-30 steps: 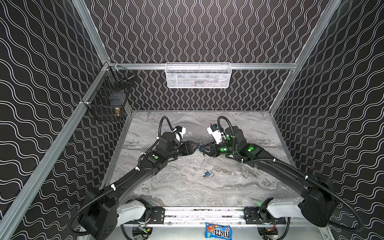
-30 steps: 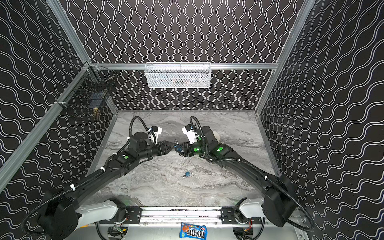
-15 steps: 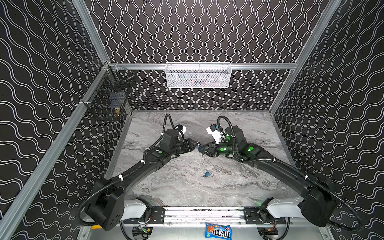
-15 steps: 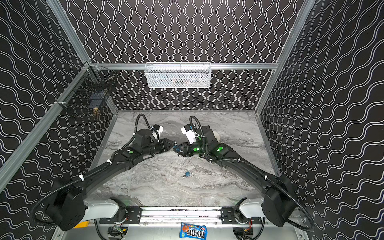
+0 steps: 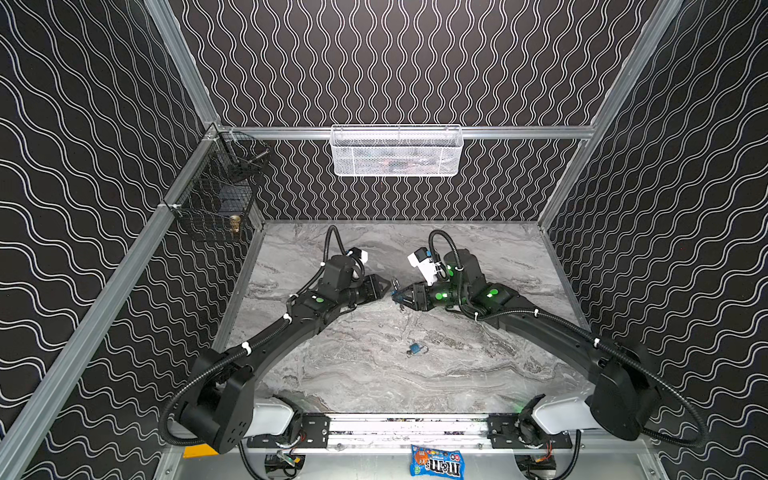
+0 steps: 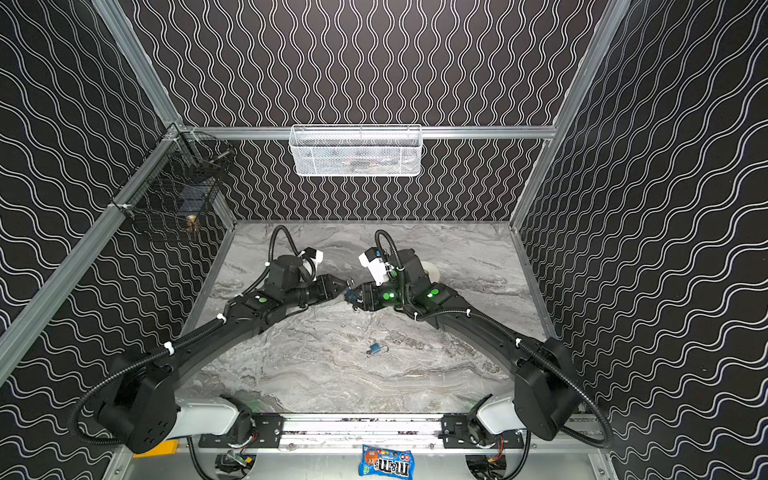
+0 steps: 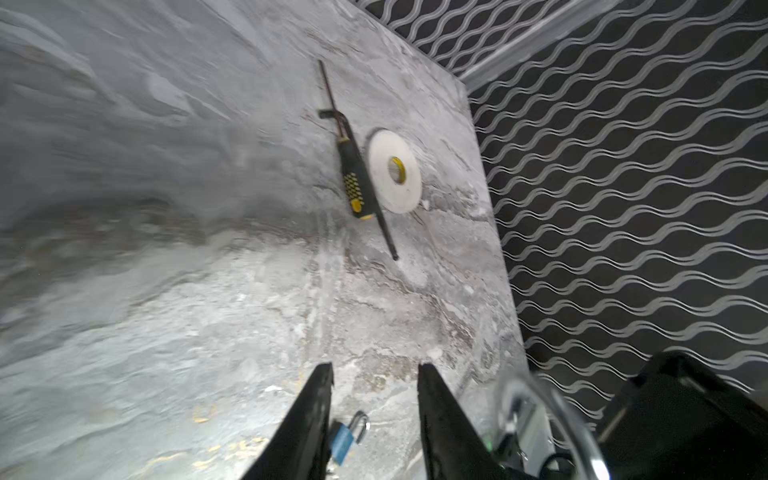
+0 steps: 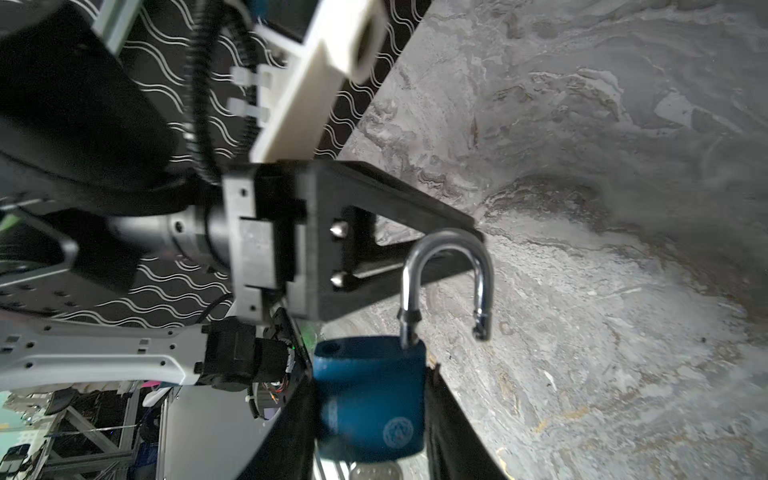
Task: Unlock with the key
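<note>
My right gripper (image 8: 370,386) is shut on the body of a blue padlock (image 8: 374,399). Its steel shackle (image 8: 444,249) stands sprung open, with the free end out of the body. A silver key head (image 8: 376,471) shows just under the lock body. My left gripper (image 7: 374,368) is open with nothing between its fingers. In the right wrist view its fingertips (image 8: 465,226) sit right behind the top of the shackle; contact cannot be told. In both top views the two grippers (image 5: 384,286) (image 5: 400,296) meet nose to nose mid-table. A second small blue padlock (image 5: 413,349) (image 7: 345,440) lies on the table nearer the front.
A yellow-black screwdriver (image 7: 353,174) and a white tape roll (image 7: 395,170) lie by the right wall, behind my right arm. A white mesh basket (image 5: 397,151) hangs on the back rail and a black wire basket (image 5: 216,195) on the left. A candy bag (image 5: 436,465) lies beyond the front edge.
My left arm has reached in toward the held padlock and turned its wrist, and its jaws have narrowed somewhat. The right arm and the padlock have shifted slightly left.
</note>
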Robot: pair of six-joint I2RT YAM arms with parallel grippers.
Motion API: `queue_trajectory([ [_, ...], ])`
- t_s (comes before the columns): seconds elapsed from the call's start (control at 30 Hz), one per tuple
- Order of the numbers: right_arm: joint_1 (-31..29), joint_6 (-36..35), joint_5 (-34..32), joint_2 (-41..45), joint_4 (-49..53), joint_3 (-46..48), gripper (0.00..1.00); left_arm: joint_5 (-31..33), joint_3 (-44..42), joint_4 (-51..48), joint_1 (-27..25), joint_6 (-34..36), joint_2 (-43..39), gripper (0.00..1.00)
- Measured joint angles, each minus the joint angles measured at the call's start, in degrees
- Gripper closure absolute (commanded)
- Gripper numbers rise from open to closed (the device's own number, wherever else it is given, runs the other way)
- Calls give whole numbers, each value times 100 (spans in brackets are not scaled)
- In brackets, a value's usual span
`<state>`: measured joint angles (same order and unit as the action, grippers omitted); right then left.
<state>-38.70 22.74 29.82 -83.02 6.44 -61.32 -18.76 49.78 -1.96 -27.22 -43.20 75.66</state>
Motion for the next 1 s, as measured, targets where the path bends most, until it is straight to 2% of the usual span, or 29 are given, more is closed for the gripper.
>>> queue_trajectory([
  [0.13, 4, -256, -682, -540, 258, -168, 76, 509, -96, -691, 232, 136, -426, 58],
  [0.27, -243, -442, -1558, -1198, 494, -422, 76, 1029, -551, -1340, 448, 138, -872, 55],
  [0.43, -400, -481, -2343, -1965, 546, -645, 76, 1263, -850, -1764, 546, 136, -1222, 54],
  [0.63, -675, -538, -2833, -2546, 579, -769, 73, 1364, -1045, -1902, 704, 116, -1266, 49],
  [0.8, -748, -538, -3136, -2938, 667, -896, 59, 1362, -1113, -1860, 769, 90, -1150, 46],
  [0.9, -837, -579, -3311, -3025, 702, -1062, 37, 1379, -1152, -1816, 822, 11, -1128, 37],
  [1.0, -855, -682, -3265, -2946, 785, -1211, 30, 1443, -1145, -1781, 885, 2, -1128, 22],
])
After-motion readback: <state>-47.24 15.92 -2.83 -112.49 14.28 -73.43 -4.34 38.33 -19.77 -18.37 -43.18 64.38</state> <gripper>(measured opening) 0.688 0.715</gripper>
